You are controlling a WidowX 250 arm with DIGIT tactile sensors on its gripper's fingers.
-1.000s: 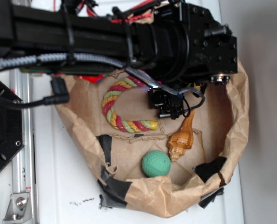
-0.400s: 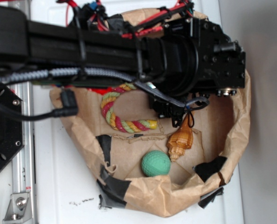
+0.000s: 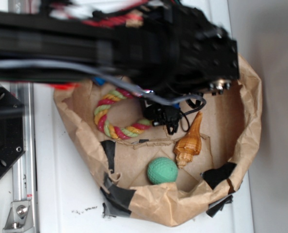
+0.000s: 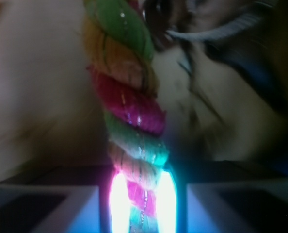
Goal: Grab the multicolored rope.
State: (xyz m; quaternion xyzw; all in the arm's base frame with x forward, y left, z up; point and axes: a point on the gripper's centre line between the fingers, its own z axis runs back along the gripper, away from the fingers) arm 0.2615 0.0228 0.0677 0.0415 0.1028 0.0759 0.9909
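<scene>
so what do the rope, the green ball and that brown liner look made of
The multicolored rope: twisted fibre strands, likely cotton, matte. The green ball: dimpled surface, probably rubber or foam, dull finish. The liner: crumpled brown paper, creased and patched with black tape.

One multicolored rope, one green ball, one seashell, one paper bag.

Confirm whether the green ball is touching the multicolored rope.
No: the green ball lies apart from the multicolored rope, with bare brown paper between them.
</scene>
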